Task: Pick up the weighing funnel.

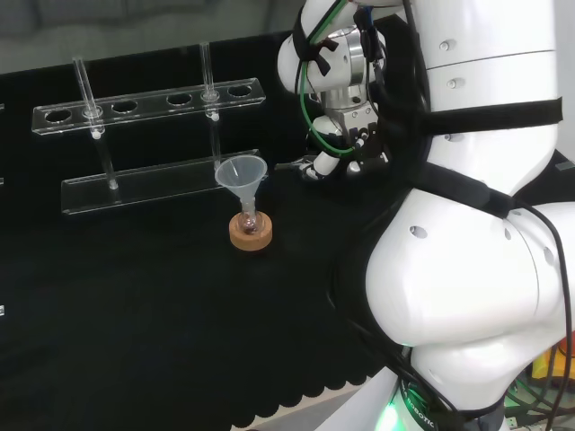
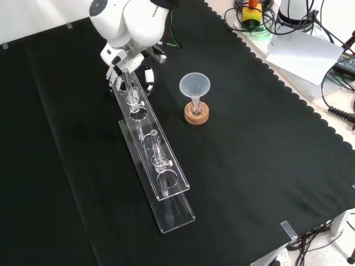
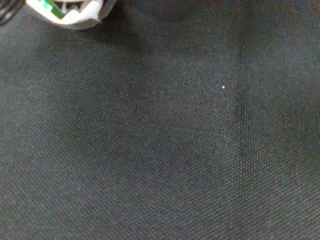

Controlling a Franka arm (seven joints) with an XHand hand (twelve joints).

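Black cloth point(image 2: 266, 166) with a scalloped edge across the bench; cables point(image 2: 265, 12) and a paper sheet point(image 2: 302, 50) beyond it. One funnel point(image 1: 241, 172), stem down in one small flask point(image 1: 249, 221) on one cork ring point(image 1: 251, 235). Left of the funnel in the front view, one clear rack point(image 2: 158, 160) with two upright tubes point(image 2: 157, 148). Up and left of the funnel there, the hand point(image 2: 145, 69), low over the cloth, partly open. Place of the weighing funnel unclear.

Head and front views share the funnel point(image 1: 242, 172); wrist view hugs the cloth point(image 3: 160, 150).
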